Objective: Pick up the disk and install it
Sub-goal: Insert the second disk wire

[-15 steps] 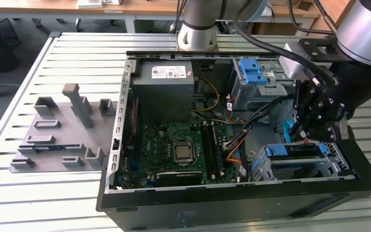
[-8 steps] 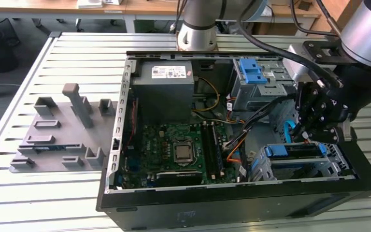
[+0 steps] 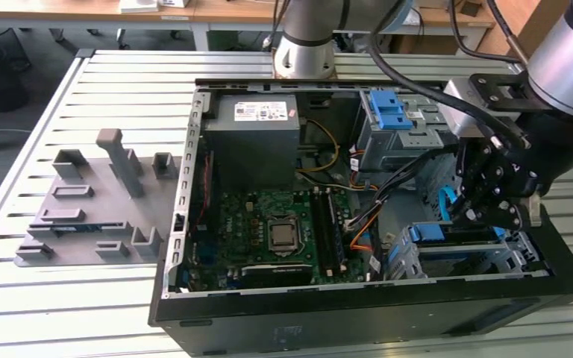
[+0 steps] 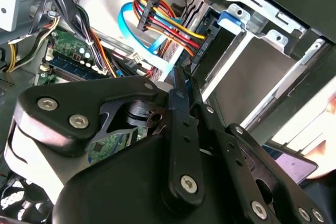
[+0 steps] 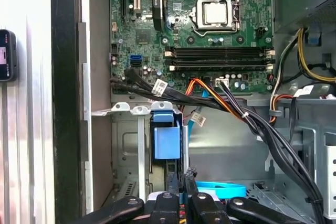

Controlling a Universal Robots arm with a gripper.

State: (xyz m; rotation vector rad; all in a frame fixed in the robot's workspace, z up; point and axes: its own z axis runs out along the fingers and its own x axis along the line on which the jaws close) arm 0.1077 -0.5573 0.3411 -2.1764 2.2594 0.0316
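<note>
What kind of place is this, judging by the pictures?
Probably a robotics lab or test workshop: an open computer case lies on a slatted metal table, beside a grey fixture, with desks behind.

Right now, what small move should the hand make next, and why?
Probably a small, slow push down on the drive: the hand is at the top of the drive cage, where a blue carrier sits, with black cables close by.

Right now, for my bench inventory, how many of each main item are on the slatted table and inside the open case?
Open computer case: 1
Motherboard: 1
Grey metal box with white sticker: 1
Grey holder fixture: 1
Total: 4
</note>
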